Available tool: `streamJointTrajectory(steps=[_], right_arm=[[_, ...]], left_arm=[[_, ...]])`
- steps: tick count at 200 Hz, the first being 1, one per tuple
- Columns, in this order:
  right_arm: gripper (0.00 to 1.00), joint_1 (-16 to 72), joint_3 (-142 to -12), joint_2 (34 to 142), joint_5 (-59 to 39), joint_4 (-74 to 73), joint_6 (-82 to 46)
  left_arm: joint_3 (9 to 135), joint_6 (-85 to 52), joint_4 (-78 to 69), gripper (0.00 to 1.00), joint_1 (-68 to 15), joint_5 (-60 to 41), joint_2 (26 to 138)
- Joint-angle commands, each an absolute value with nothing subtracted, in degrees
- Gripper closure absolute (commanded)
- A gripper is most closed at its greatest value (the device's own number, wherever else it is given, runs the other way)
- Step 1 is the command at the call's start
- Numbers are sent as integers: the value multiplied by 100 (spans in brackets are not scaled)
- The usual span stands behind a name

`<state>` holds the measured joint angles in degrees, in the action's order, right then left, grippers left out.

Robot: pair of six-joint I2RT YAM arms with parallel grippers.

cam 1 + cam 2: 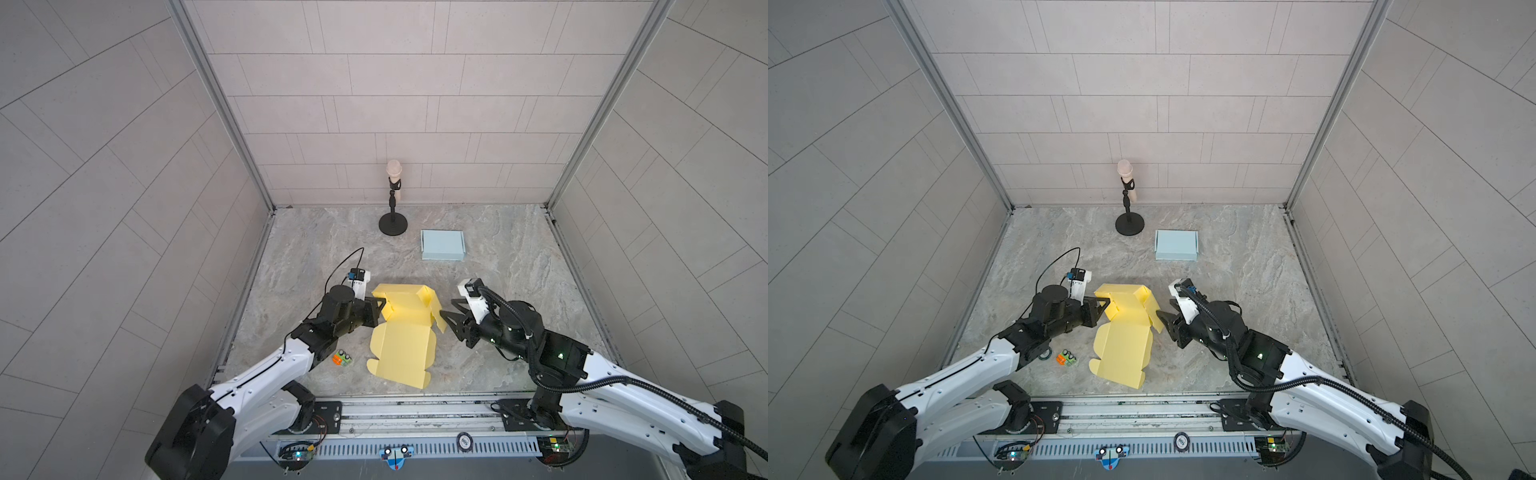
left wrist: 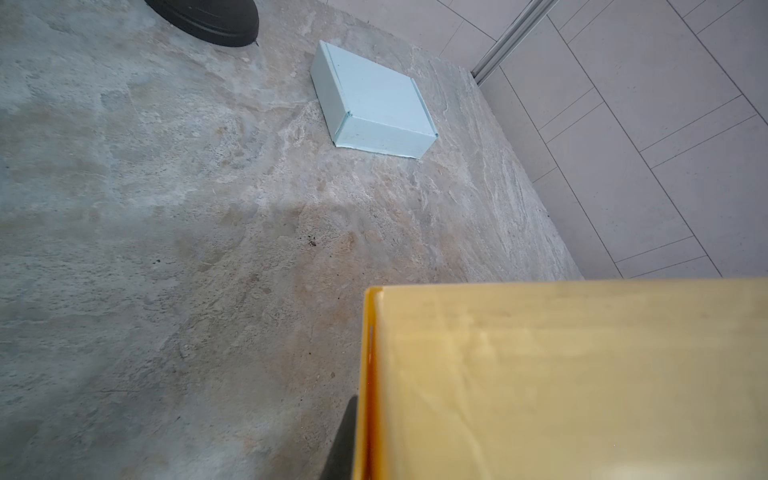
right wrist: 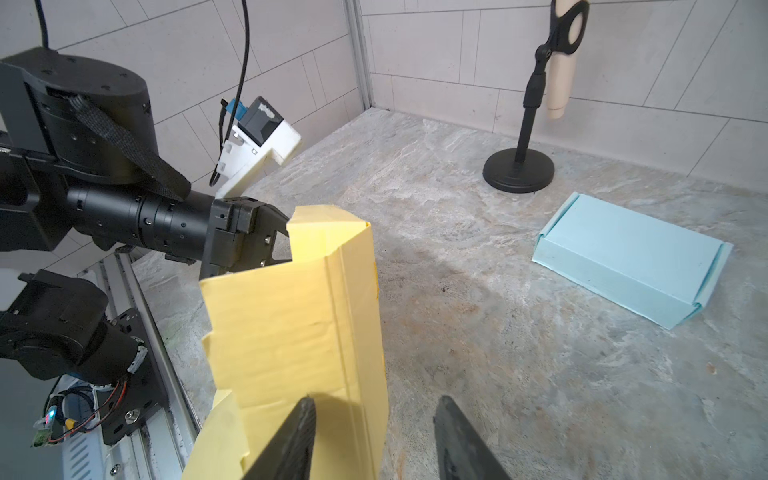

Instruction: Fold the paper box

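— Left gripper (image 1: 380,306) is clamped shut on the left wall of the yellow paper box (image 1: 403,345), likely holding it upright.
— And the right gripper (image 3: 376,401)?
— Jaws apart, straddling the raised right flap's edge (nothing pinched yet), probably to fold it inward. Box lies on the marble table (image 1: 498,270) between both arms: far half partly raised and creased, near panel flat.

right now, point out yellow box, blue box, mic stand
yellow box (image 1: 401,353), in a top view, flat panel
blue box (image 1: 442,243), in a top view, lid
mic stand (image 1: 392,227), in a top view, base
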<state>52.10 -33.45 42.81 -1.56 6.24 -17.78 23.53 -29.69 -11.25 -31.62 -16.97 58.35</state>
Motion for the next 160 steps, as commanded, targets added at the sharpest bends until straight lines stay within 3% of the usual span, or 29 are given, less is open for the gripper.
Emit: streamJointTrajectory(steps=[1, 86, 160], right_arm=[[53, 5203, -3462, 4455, -396, 370, -1830], [61, 5280, -3708, 5322, -712, -49, -1951], [63, 5525, -3972, 5822, -70, 171, -1984]], left_arm=[[2485, -2857, -1148, 91, -3137, -1810, 5879], [2470, -2903, -1256, 91, -3137, -1862, 6024], [2431, -2988, -1353, 90, -3138, -1854, 6130]])
